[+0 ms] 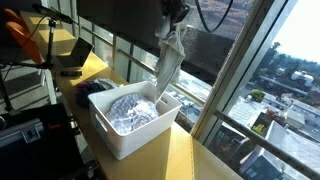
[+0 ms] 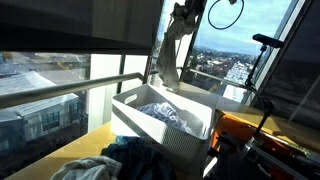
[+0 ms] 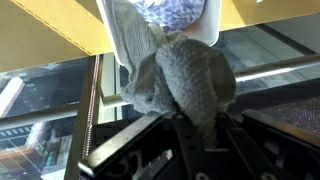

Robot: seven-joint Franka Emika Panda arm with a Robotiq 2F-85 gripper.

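The tall window [image 1: 250, 90] filled the right side of the scene, with the city spread out beyond it. The wooden table [image 1: 190, 160] ran along the glass. On it sat the white basket [image 1: 128, 138], open at the top, with a bundle of pale, patterned laundry [image 1: 130, 108] inside. In an exterior view a loose heap of clothes [image 2: 120, 160] lay on the tabletop just beside the basket's near end. The grey cloth [image 1: 170, 62] hung in the air over the basket's far right corner, long and limp. Its lower end reached about the rim, though contact there could not be made out. The gripper [image 1: 175, 14] was high above, its jaws drawn nearly together on the cloth's top end. In the wrist view the fabric bunched thickly between them.
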